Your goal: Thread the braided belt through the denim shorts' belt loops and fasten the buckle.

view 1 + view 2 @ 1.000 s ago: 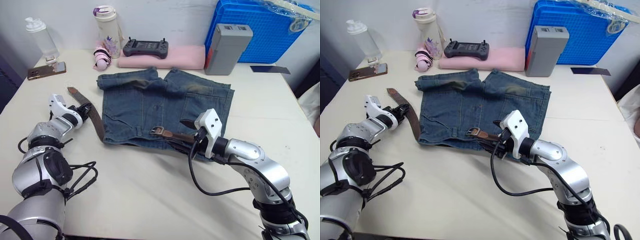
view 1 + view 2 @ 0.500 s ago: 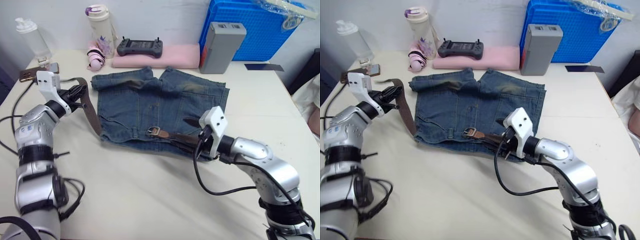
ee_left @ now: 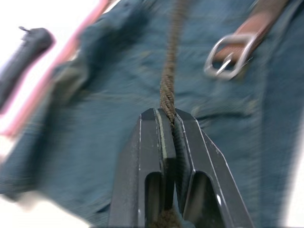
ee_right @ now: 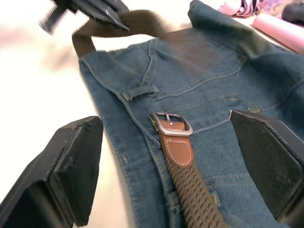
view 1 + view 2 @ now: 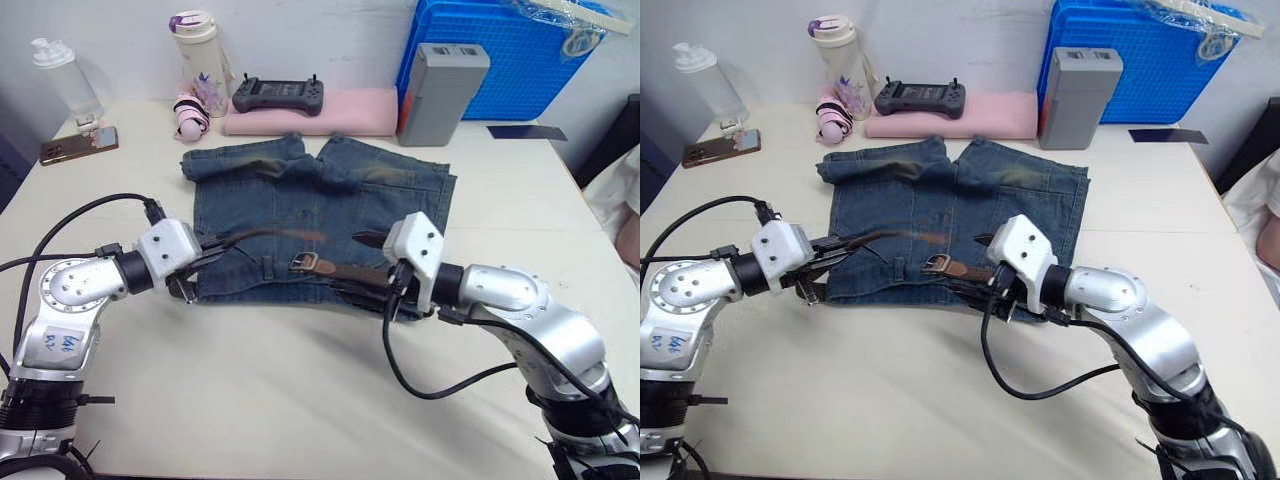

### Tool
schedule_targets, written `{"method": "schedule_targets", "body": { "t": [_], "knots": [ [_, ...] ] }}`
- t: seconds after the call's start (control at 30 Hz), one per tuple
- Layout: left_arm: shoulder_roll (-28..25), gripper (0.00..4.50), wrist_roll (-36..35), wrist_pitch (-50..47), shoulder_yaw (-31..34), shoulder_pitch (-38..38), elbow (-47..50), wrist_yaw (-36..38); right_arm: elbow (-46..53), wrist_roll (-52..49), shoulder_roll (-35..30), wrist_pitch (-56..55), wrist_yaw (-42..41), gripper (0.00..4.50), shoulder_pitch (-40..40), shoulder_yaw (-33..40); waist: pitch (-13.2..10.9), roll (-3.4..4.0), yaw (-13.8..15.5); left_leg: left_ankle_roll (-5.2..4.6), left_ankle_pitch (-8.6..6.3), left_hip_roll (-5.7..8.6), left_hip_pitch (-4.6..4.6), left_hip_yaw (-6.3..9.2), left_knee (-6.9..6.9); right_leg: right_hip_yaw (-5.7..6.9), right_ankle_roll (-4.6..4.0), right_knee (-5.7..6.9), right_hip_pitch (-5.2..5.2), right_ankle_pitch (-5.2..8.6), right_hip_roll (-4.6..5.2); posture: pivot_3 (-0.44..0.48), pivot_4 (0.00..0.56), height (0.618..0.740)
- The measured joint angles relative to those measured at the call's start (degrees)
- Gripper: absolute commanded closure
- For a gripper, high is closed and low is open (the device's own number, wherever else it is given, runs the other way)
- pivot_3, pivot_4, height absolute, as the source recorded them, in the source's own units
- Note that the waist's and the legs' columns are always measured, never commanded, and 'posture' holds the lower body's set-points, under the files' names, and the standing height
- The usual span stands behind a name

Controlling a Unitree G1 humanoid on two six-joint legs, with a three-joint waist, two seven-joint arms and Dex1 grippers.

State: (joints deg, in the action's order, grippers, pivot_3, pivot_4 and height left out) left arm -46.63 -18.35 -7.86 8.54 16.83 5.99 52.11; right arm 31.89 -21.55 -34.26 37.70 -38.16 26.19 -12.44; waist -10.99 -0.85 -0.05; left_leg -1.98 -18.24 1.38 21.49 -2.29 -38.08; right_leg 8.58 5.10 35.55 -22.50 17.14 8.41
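Observation:
The denim shorts (image 5: 320,195) lie flat mid-table, waistband toward me. The braided belt (image 4: 190,185) lies along the waistband, its silver buckle (image 5: 305,262) on the denim beside a belt loop (image 4: 141,90). My right gripper (image 5: 360,265) is open, its fingers (image 4: 71,166) spread wide on either side of the buckle end and not touching it. At the shorts' left waist corner my left gripper (image 3: 167,114) is shut on the belt's other stretch. That stretch rises from the corner and crosses above the denim (image 5: 270,235) as a blur.
Along the back stand a clear bottle (image 5: 65,75), a phone (image 5: 72,145), a white flask (image 5: 197,50), a black controller (image 5: 277,95) on a pink folded cloth (image 5: 350,112), a grey box (image 5: 440,92) and a blue crate (image 5: 500,60). Bare tabletop lies in front of the shorts.
My left arm has swung from the table's far left in to the shorts' left waist corner, carrying the belt's free stretch over the denim. The right gripper stays by the buckle.

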Motion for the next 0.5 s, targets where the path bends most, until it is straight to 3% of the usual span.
{"method": "schedule_targets", "body": {
  "t": [0.2,0.5],
  "knots": [
    [-5.82,4.47,-15.45,-19.72,0.36,5.34,-2.46,13.70,-7.40,14.05,1.44,-17.34,-0.05,0.00,1.89,-8.90,-0.01,0.01,-0.05,-0.01,0.00,0.00,0.02,-0.01,-0.04,0.07,0.00,0.00,0.01,0.00,-0.10,0.000,0.150,0.712],
    [-7.92,4.47,-17.90,-32.56,-9.26,20.80,-16.19,30.99,-13.35,22.35,3.78,-29.08,-0.27,0.00,1.40,-11.81,-0.02,-0.01,0.03,-0.02,0.01,-0.03,0.08,-0.01,-0.22,-0.09,-0.01,0.02,0.04,0.01,-0.56,0.000,0.150,0.712]
  ]
}}
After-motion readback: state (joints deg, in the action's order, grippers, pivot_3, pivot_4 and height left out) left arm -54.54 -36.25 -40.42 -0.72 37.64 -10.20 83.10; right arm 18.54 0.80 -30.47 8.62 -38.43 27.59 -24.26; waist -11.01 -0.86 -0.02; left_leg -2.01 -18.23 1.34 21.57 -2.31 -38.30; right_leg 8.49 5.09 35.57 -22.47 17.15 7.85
